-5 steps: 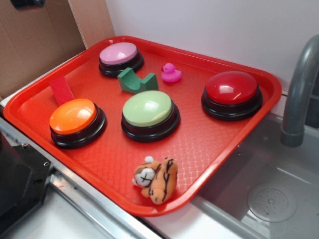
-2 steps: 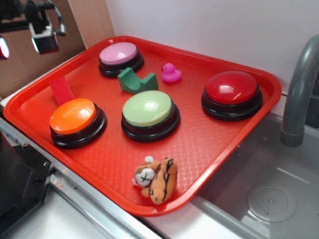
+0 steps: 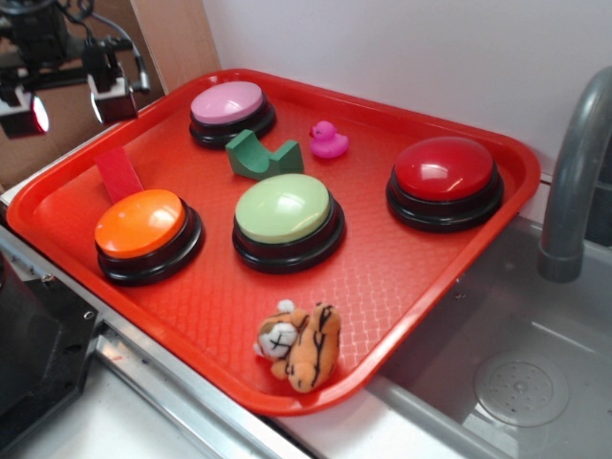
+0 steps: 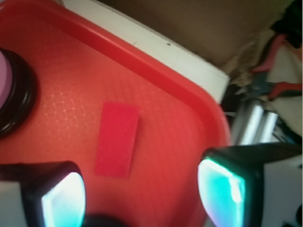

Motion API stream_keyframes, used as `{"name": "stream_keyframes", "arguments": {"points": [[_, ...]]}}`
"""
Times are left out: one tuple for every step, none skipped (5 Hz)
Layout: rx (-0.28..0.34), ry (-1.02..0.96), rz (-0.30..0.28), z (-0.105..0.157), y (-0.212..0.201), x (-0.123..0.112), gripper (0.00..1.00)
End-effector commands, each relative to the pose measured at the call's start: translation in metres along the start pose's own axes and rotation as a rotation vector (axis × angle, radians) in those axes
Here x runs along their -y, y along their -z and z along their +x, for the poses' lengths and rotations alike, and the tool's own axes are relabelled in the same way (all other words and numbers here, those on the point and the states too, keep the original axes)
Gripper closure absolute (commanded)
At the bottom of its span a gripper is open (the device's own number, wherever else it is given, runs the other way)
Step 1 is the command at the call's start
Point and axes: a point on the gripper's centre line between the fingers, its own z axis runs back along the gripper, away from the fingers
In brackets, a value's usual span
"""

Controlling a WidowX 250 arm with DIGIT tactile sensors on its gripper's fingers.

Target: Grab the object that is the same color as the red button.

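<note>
On the tray [image 3: 497, 158]: block [image 3: 118, 173] at left edge, behind one button [image 3: 143, 229]; arch [image 3: 260, 156] and duck [image 3: 328, 141] between rear button [image 3: 229, 107] and far-right button [image 3: 445, 172]; plush tiger [image 3: 301, 344] at front. Sink [image 3: 516, 382] to the right.

exterior high oblique, wrist downward, sharing tray [image 3: 449, 277]

pincer [image 3: 67, 107] raised, jaws wide apart, empty

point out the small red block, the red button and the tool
small red block [image 4: 116, 138], wrist view, middle of its top face
red button [image 3: 444, 167], exterior view, top of the dome
tool [image 3: 72, 103], exterior view, between its fingertips
</note>
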Motion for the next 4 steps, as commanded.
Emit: {"name": "stream_keyframes", "arguments": {"points": [[0.049,-0.007,-0.056,0.013,0.028,-0.005,0.0],[0.046,0.02,-0.088,0.016,0.04,-0.003,0.0],[0.027,0.052,-0.134,0.015,0.053,0.005,0.0],[0.025,0.075,-0.161,0.016,0.061,0.012,0.0]]}}
